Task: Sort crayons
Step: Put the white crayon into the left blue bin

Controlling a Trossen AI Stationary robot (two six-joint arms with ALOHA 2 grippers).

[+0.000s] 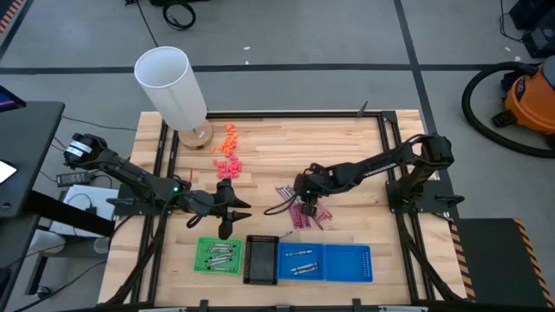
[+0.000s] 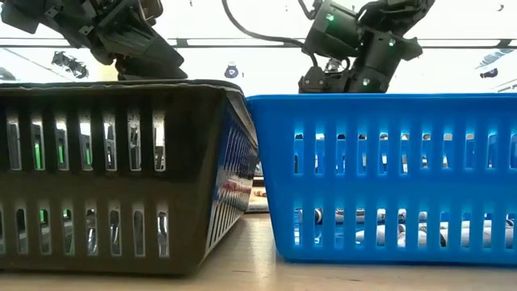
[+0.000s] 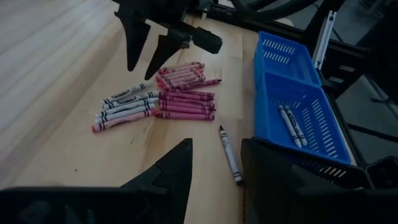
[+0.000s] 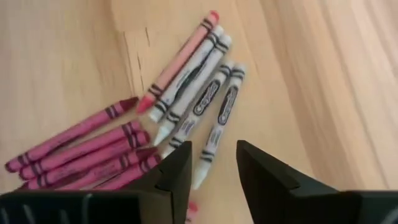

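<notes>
This is a robotics lab or workshop, not a home. A pale wooden table (image 1: 286,147) stands on a bare grey concrete floor (image 1: 303,35) marked with dark lines. Two dark robot arms are bolted to black metal framing (image 1: 395,173) that runs along the table's left and right sides. Loose black cables (image 1: 178,13) lie on the floor beyond the far edge. An orange shop vacuum (image 1: 531,95) with a thick black hose sits on the floor at the far right. A dark desk (image 1: 26,156) with equipment and wiring stands to the left of the table. The low view looks into a bright room with strip ceiling lights (image 2: 242,40).
</notes>
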